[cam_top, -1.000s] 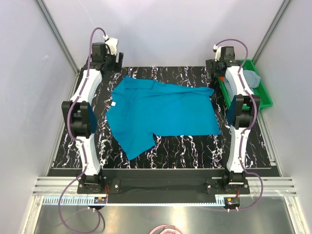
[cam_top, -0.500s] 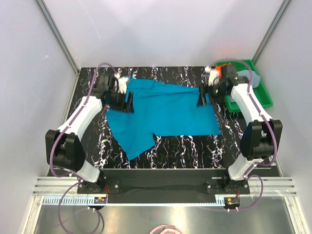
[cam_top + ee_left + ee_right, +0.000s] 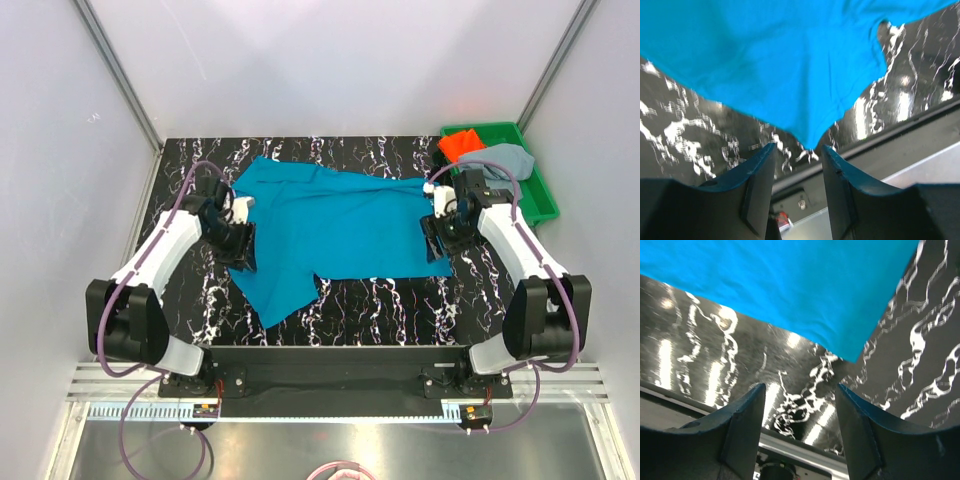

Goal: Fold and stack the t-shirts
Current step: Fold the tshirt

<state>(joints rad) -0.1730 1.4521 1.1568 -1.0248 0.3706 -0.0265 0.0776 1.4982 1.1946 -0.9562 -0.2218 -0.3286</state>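
A teal-blue t-shirt point(image 3: 340, 225) lies spread flat on the black marbled table point(image 3: 400, 315). My left gripper point(image 3: 242, 252) hovers over the shirt's left edge. In the left wrist view its jaws point(image 3: 797, 152) stand apart with nothing between them, and a pointed flap of the shirt point(image 3: 780, 60) ends just beyond the fingertips. My right gripper point(image 3: 440, 238) is over the shirt's right edge, open and empty point(image 3: 800, 392), with the shirt's near corner point(image 3: 850, 352) just ahead. An orange-red t-shirt point(image 3: 462, 143) and a grey-blue t-shirt point(image 3: 508, 158) lie in the tray.
A green plastic tray point(image 3: 545, 200) stands at the back right, on the table's corner. Grey walls close in on both sides. The table's near edge and a metal rail point(image 3: 920, 150) run just beyond the left gripper.
Both arms swung from the back corners forward and inward, then down along the teal shirt's side edges. Both pairs of jaws have narrowed. The shirt has not moved.
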